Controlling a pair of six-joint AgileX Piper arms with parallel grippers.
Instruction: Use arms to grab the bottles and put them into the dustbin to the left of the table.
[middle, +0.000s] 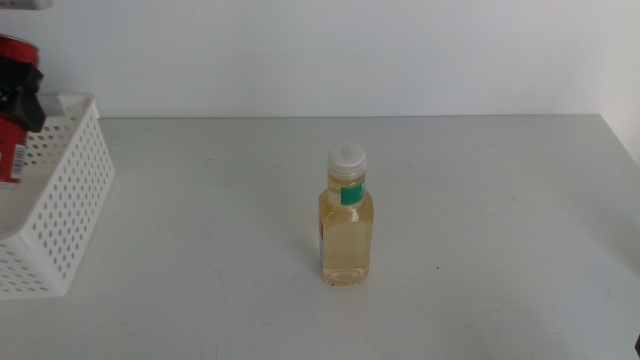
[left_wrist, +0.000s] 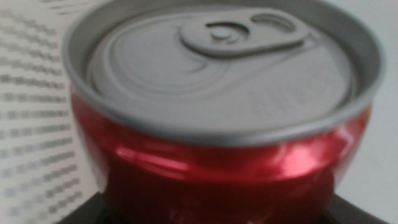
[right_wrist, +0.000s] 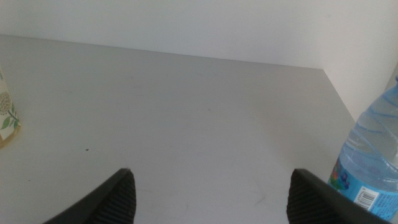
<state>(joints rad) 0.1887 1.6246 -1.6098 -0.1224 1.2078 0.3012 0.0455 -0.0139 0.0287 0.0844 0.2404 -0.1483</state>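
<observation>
middle view: left gripper is up at the far left edge w/ the red can clamped in it, hanging over the white perforated dustbin, can partly cut off by the frame edge. the bottle of yellow liquid, white cap, green label, stands upright mid table, well apart from the dustbin, nothing near it. right arm not in this view.

left wrist view: the can fills nearly everything, silver lid and pull tab facing the cam, red body below, dark gripper parts just showing at the lower corners. blurry rows of holes beside it = dustbin wall, so the can is right by the dustbin. can't tell from here if it's inside the rim yet.

right wrist view: right gripper waits low over the table w/ its jaws spread wide, nothing between them. blue-label water bottle just beside one jaw, not touching as far as i can see. a sliver of the yellow bottle's label at the opposite edge.

my read: this is the drop-off step for the can. next move prob needs the can centred over the dustbin opening, then let go. two bottles left after that.
</observation>
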